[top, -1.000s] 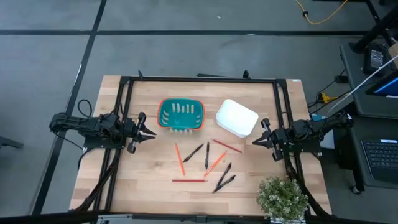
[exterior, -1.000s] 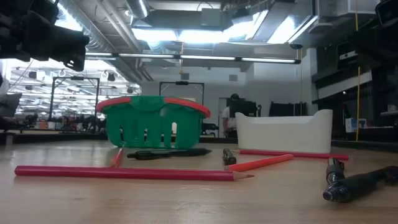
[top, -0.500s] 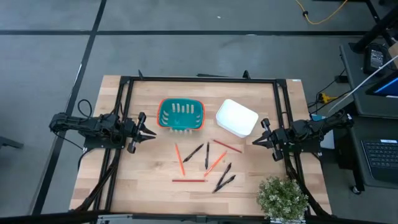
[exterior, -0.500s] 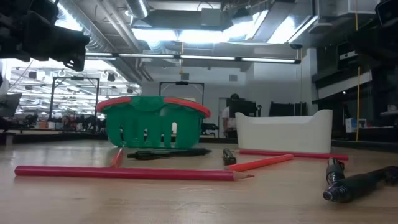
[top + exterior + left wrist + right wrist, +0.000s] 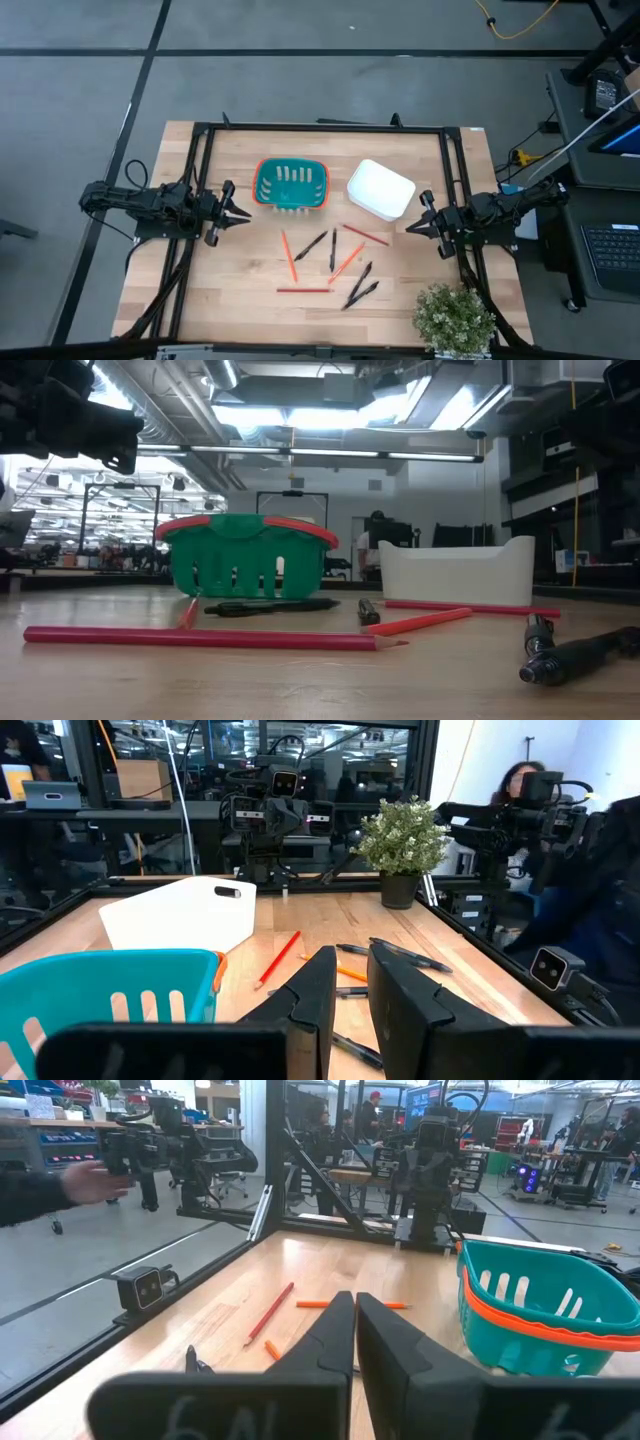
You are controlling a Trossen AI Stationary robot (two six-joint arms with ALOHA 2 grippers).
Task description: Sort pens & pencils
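Black metal left gripper (image 5: 240,215) waits at frame left, jaws slightly parted, empty; it should reach rightward for one stick and pinch mid-shaft. Centre frame, thin red-orange wooden pencils (image 5: 303,290) and stubbier glossy black pens (image 5: 360,293) lie scattered below the teal slotted plastic basket (image 5: 291,186). At frame right, right gripper (image 5: 411,228) is clenched, empty.

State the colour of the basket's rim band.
Red-orange, running round the teal basket; the low view shows it best.

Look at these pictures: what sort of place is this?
Probably a robotics lab or workshop: a wooden table in a black metal frame, more robot rigs behind, and computer gear alongside.
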